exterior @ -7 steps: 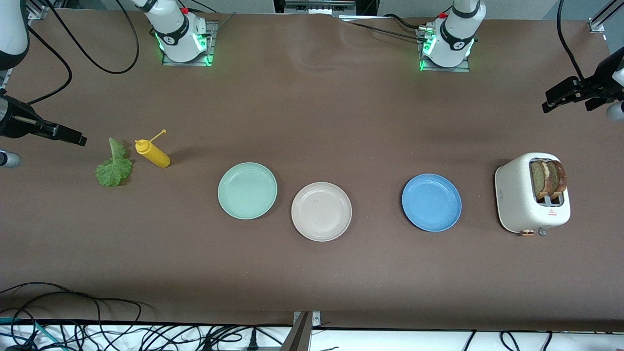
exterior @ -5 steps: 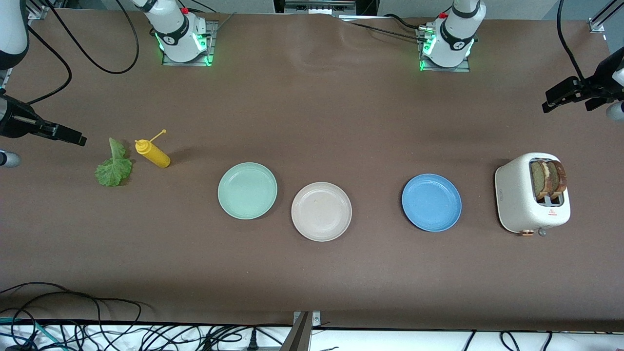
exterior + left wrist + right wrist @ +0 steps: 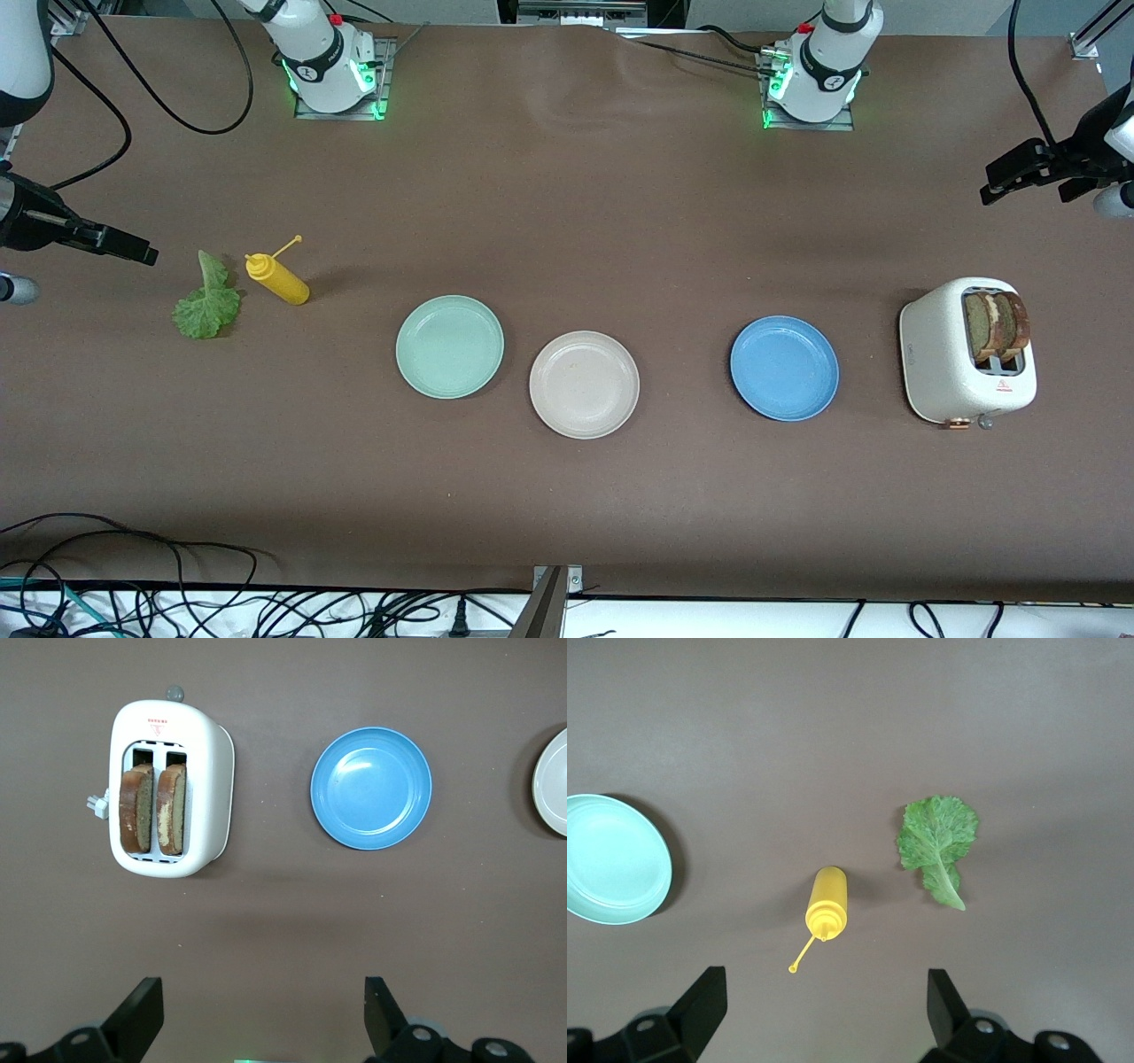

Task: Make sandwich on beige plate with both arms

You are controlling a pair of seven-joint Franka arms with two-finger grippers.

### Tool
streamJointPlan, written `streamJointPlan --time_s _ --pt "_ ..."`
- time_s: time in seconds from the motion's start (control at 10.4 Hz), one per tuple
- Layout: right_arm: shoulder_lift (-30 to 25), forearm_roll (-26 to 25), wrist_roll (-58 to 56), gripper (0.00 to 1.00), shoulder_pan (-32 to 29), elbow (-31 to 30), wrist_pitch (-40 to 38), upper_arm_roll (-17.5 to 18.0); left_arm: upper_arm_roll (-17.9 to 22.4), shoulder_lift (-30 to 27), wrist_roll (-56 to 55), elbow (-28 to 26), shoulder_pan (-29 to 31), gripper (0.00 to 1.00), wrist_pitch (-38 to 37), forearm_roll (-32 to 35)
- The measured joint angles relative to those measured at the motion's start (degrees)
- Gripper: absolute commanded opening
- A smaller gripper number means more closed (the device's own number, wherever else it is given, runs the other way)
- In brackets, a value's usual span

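Note:
The beige plate [image 3: 584, 385] lies bare at mid-table, and its rim [image 3: 554, 784] also shows in the left wrist view. Two browned bread slices [image 3: 997, 325] [image 3: 152, 808] stand upright in the slots of a white toaster [image 3: 939, 354]. A green lettuce leaf [image 3: 206, 301] [image 3: 939, 842] lies flat toward the right arm's end. My left gripper [image 3: 997, 182] [image 3: 263, 992] hangs open over bare table near the toaster, holding nothing. My right gripper [image 3: 133, 250] [image 3: 826, 983] hangs open over bare table next to the lettuce, also holding nothing.
A yellow squeeze bottle [image 3: 279, 279] [image 3: 826, 901] lies on its side beside the lettuce. A mint-green plate [image 3: 449, 346] [image 3: 611, 859] sits beside the beige plate. A blue plate [image 3: 784, 368] [image 3: 371, 787] sits between the beige plate and the toaster. Cables run along the table's front edge.
My left gripper has drifted slightly toward the middle of the table. Everything on the table is where it was.

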Motion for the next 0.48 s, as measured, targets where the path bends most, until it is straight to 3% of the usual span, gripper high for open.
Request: streamJointPlan --time_s 0.48 --pt "0.0 -0.1 0.0 1.00 0.0 0.0 -0.1 -0.1 0.2 0.1 0.0 0.0 0.3 1.00 0.0 0.0"
